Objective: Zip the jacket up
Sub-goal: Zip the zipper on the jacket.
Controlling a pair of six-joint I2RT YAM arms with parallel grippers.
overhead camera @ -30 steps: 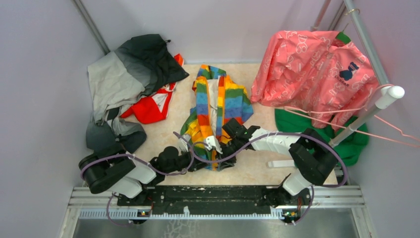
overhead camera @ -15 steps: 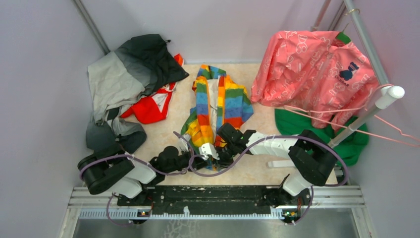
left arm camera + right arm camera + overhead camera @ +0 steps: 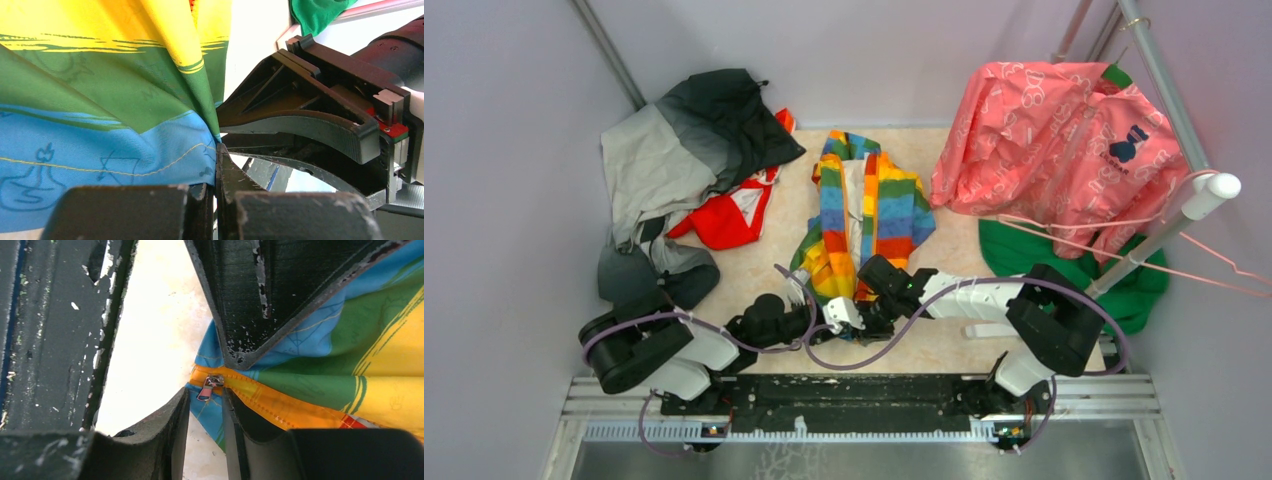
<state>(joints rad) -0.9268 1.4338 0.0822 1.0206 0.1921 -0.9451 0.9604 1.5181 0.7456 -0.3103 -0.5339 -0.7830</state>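
the jacket point(image 3: 864, 215) hem sits pinched in the left fingers point(image 3: 125, 210), so the right fingers point(image 3: 165, 440), slightly open astride the pull point(image 3: 207, 387), should seat squarely on it before drawing.

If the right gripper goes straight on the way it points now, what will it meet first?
Probably the zipper pull at the bottom edge of the jacket, just ahead of the gap between the fingers of the right gripper. The left gripper, shut on the hem, sits close beyond.

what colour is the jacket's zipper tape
The zipper tape is orange, its slider silver; clearest in the right wrist view.
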